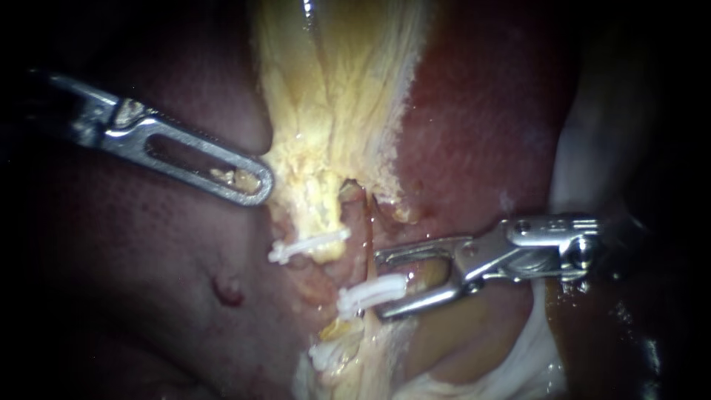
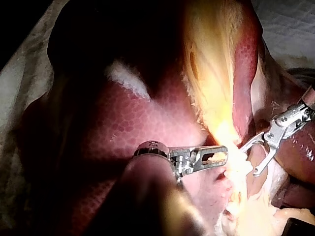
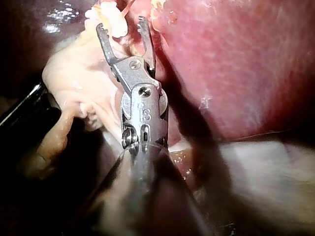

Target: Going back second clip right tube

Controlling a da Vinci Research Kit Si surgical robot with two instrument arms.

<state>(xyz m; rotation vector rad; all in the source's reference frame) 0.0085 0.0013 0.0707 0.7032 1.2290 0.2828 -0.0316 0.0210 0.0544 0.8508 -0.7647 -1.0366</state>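
The right instrument (image 1: 379,284) is standing with its jaws parted and gripping nothing. Its two tips are bracketing the outer end of the middle clip (image 1: 366,294); whether either tip is touching the clip I cannot tell. That clip is sitting white and crosswise on the right tube (image 1: 361,235), the pinkish strand running down from the lower edge of the fatty tissue (image 1: 333,111) beside the liver (image 1: 474,133). An upper clip (image 1: 307,246) is crossing the yellow strand just to its left, and a lowest clip (image 1: 329,354) is lying farther down. The left instrument (image 1: 255,187) is lying with its jaws together on the side edge of the fatty tissue, a yellow scrap showing in the jaw window, so it looks to be pinching that edge.

The main hazard, as I judge it, is the retreat itself. If the right instrument is backing out at an angle, a tip may be hooking the clip's end and dragging it along or off the tube. A downward drift could be snagging the lower jaw in the soft tissue under it. A pull by the left instrument could be tearing the fat.
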